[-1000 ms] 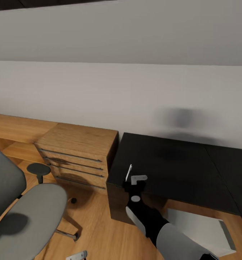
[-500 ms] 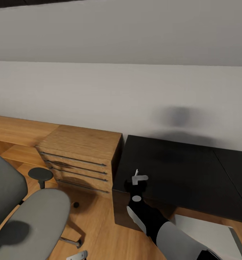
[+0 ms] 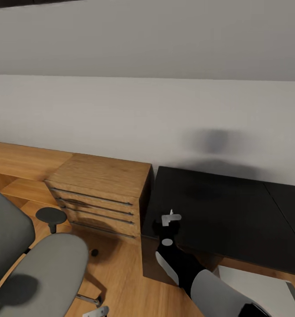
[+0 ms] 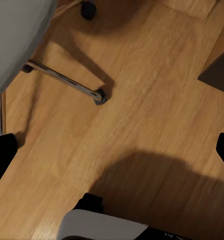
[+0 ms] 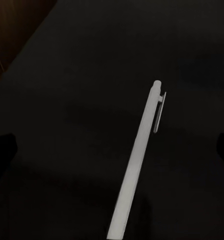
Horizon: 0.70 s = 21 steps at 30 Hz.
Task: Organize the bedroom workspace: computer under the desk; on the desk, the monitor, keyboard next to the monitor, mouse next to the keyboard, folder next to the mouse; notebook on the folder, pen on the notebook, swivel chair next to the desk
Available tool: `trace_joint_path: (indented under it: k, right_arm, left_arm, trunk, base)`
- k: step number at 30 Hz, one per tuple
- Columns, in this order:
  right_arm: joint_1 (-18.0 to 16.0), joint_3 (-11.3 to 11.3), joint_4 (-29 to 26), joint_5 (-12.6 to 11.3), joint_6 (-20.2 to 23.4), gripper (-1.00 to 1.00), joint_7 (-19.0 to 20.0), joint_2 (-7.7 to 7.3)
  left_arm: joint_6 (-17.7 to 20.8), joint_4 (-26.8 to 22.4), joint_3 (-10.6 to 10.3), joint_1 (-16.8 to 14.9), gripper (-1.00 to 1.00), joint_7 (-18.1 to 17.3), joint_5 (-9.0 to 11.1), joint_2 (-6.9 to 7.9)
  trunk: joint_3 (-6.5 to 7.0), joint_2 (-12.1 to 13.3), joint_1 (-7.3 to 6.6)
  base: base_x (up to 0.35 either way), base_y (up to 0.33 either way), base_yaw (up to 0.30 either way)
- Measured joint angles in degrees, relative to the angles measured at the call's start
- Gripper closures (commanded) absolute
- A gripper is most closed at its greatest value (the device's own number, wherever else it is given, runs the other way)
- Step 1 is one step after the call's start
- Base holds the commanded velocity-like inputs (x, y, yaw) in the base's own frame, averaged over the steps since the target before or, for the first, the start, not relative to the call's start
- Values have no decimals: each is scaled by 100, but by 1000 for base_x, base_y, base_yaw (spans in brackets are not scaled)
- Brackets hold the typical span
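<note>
Right gripper [image 3: 170, 219] is over the desk [image 3: 217, 211], at its near-left corner, about 6 o'clock from head-view centre. Wrist cam: fingers spread wide, not clamped on anything. The pen [image 5: 139, 155] runs lengthwise between them over bare black top. Can't tell if it's lying flat or hanging off the gripper.

Left gripper [image 4: 112, 147] is open and empty over the floor [image 4: 142, 100], with the chair [image 3: 46, 268] at 8 o'clock.

My read: pen-handling step, and the final spot is on top of the notebook. To grab cleanly:
- centre on the barrel
- keep the fingers crosswise to it
- come straight down
- close slowly, since a thin round barrel rolls away easily
</note>
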Motion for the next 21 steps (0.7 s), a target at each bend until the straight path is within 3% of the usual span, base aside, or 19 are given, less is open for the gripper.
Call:
trace_joint_path:
  k: [5,9,15,21]
  right_arm:
    - [-119,-3,211,-11,-37,-100,3,0]
    - [-314,-32,551,-23,-125,-100,163,0]
    - [-467,-185,851,-28,-139,-100,293,0]
    - [-527,-279,956,-26,-141,-100,394,0]
  left_arm:
    - [-4,-49,-197,0,-100,3,-1,2]
    - [1,-407,-369,0,-100,13,19,9]
    - [2,-646,-399,7,-100,19,31,7]
    - [7,-992,-399,136,-100,26,31,26]
  trunk:
    - [0,0,0]
    - [0,0,0]
    - [0,0,0]
    - [-108,-239,131]
  base:
    - [4,4,0]
    - [1,1,0]
    - [0,0,0]
    - [0,0,0]
